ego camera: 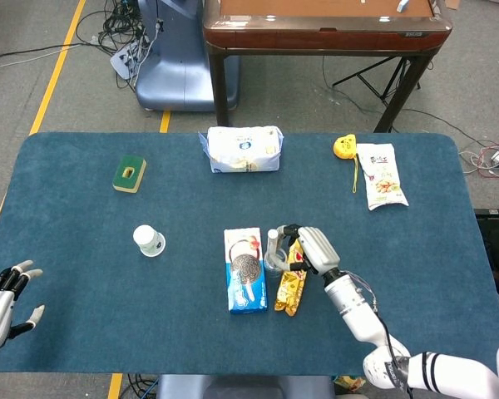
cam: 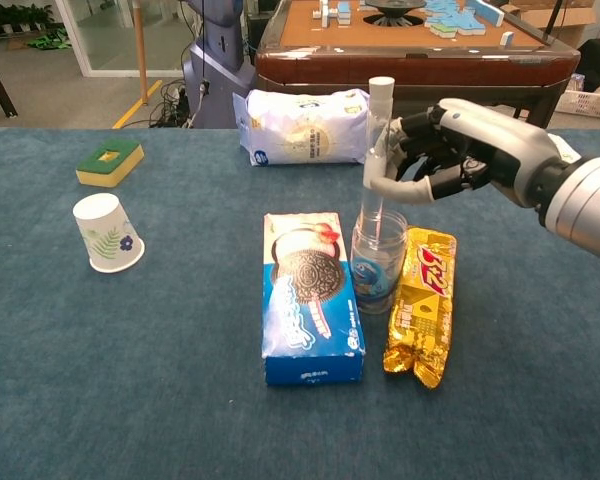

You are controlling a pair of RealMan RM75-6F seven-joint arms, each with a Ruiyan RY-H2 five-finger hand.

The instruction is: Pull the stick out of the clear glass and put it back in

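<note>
My right hand [cam: 435,160] pinches the stick [cam: 377,140] near its top, keeping it upright so its lower end, below the hand, stands inside the glass [cam: 378,260]; my left hand [ego camera: 4,295] hangs open, empty.

No lettering could be made out with certainty. The blue cookie box [cam: 311,298] near the table's middle showed a sandwich-cookie picture, and its wording was too small. The gold snack wrapper [cam: 421,306] beside it carried red characters, unreadable.
</note>
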